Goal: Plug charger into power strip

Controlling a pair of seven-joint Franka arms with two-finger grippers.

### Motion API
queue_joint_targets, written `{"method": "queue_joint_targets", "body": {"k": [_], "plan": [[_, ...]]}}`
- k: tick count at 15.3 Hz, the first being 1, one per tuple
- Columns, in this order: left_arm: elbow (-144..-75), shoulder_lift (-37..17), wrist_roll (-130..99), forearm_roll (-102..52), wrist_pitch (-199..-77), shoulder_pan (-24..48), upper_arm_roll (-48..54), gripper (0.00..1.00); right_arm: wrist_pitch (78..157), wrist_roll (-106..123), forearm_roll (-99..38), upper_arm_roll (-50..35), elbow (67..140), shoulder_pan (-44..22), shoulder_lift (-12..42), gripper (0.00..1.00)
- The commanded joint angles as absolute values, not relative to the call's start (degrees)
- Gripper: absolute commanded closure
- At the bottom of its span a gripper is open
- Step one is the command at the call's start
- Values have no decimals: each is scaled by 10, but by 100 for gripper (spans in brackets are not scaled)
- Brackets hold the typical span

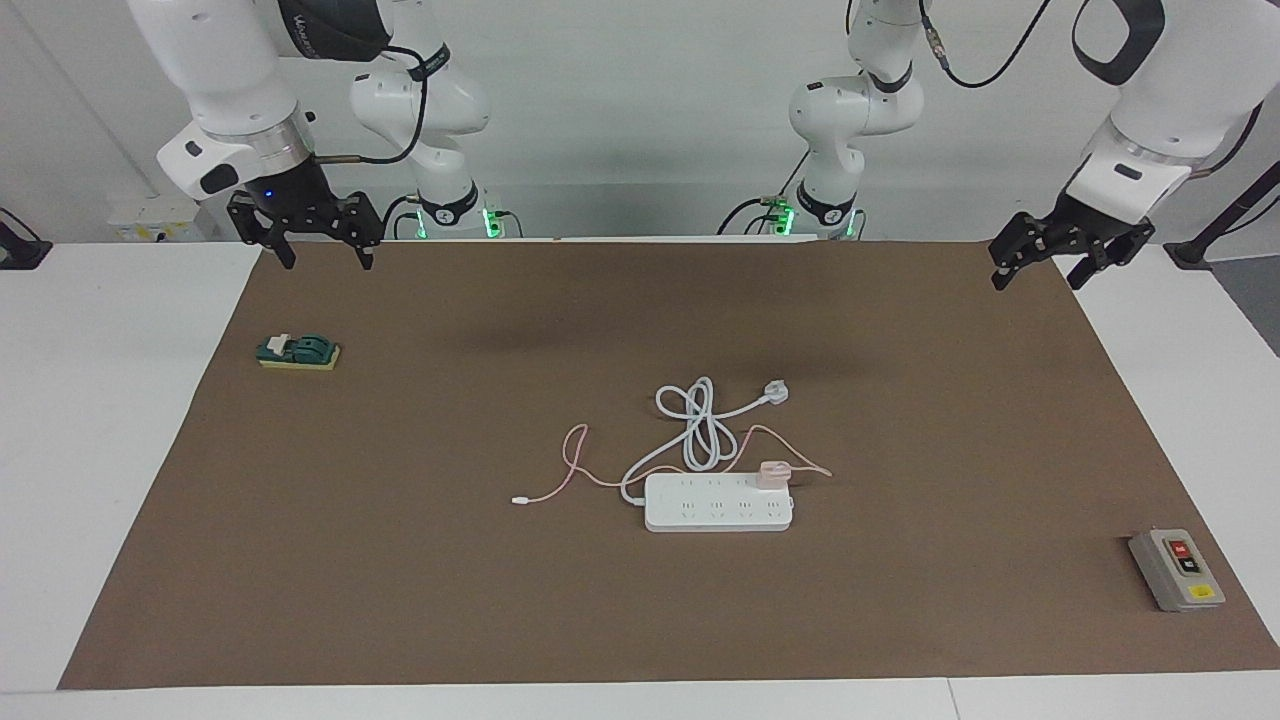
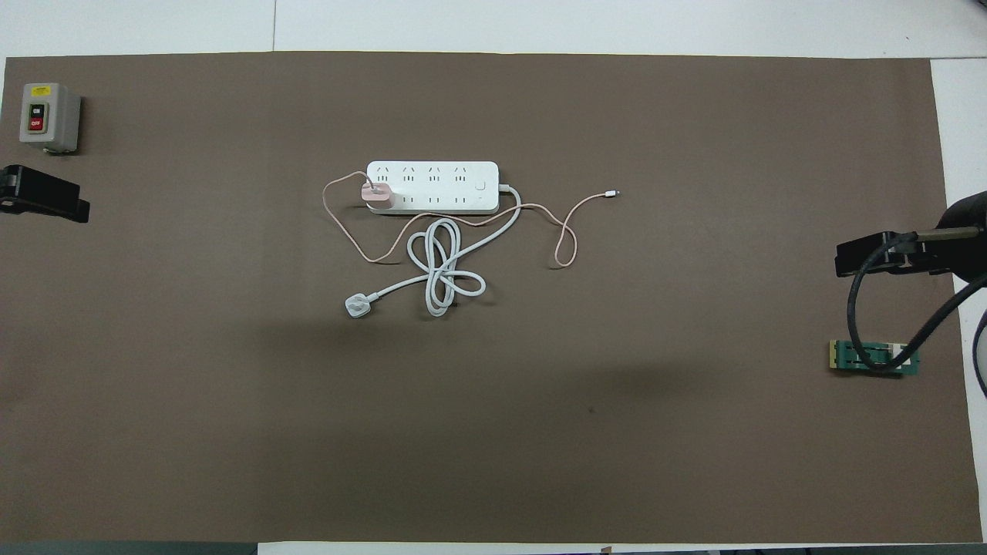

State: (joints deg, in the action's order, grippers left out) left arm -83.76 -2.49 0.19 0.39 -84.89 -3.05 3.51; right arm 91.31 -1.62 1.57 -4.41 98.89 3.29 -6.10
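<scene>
Facing view: the pink charger [image 1: 773, 474] sits plugged into the white power strip [image 1: 718, 514] a little below the middle of the frame, at the strip's end toward the left arm. Its thin pink cable [image 1: 572, 462] loops off across the brown mat [image 1: 400, 560] to a white tip. The strip's thick white cord [image 1: 700, 425] lies coiled just above it, ending in a white plug [image 1: 775, 392]. The left gripper [image 1: 1035, 268] hangs in the air at the upper right of the frame, over the mat's corner, fingers spread and holding nothing. The right gripper [image 1: 321, 256] hangs at the upper left over the mat's edge, also spread and empty. A green block [image 1: 298, 352] lies at the left; a grey button box [image 1: 1176, 569] sits at the lower right.

Overhead view: the charger [image 2: 377, 195] stands on the strip [image 2: 432, 187] above centre. Only the edge of the left gripper [image 2: 42, 199] shows at the left border, just below the button box [image 2: 46, 116]; the right gripper [image 2: 887, 254] shows at the right border, above the green block [image 2: 873, 358].
</scene>
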Motion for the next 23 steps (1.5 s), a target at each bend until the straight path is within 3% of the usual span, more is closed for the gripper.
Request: {"method": "queue_joint_targets", "body": {"k": [1,23], "plan": [[-874,3,-54,-4,-815,-41,38,0,916,-19,14,-47,996,35,-69,0],[-919,26,-42,-4,-902,-36,40,0,916,-19,14,-47,996,36,-69,0]]}}
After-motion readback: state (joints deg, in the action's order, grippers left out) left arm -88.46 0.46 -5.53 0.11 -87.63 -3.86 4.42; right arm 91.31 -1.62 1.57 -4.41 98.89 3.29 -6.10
